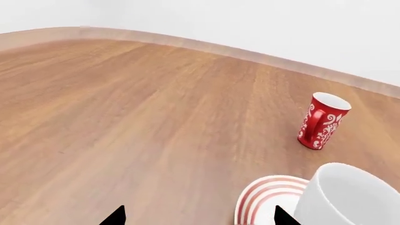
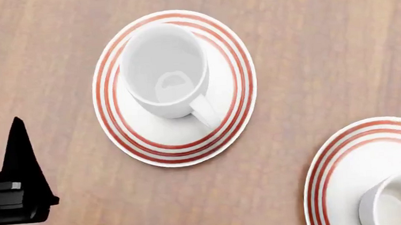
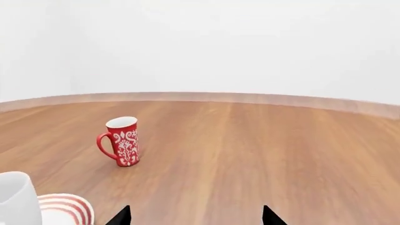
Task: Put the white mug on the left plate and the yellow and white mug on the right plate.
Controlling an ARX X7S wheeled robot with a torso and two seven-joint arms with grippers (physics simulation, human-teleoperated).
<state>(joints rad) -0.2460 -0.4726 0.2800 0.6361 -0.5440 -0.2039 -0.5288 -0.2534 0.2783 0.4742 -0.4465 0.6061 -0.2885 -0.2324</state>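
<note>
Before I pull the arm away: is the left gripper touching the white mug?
Apart. The head view shows the left gripper off to the side of the left plate, bare table between it and the white mug.

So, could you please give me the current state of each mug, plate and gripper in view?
white mug: upright, empty, standing on the left plate
left plate: flat on the table, carrying the white mug
yellow and white mug: upright on the right plate, partly cut off
right plate: flat, carrying that mug
red mug: upright on bare table
left gripper: open, empty
right gripper: open, empty
</note>
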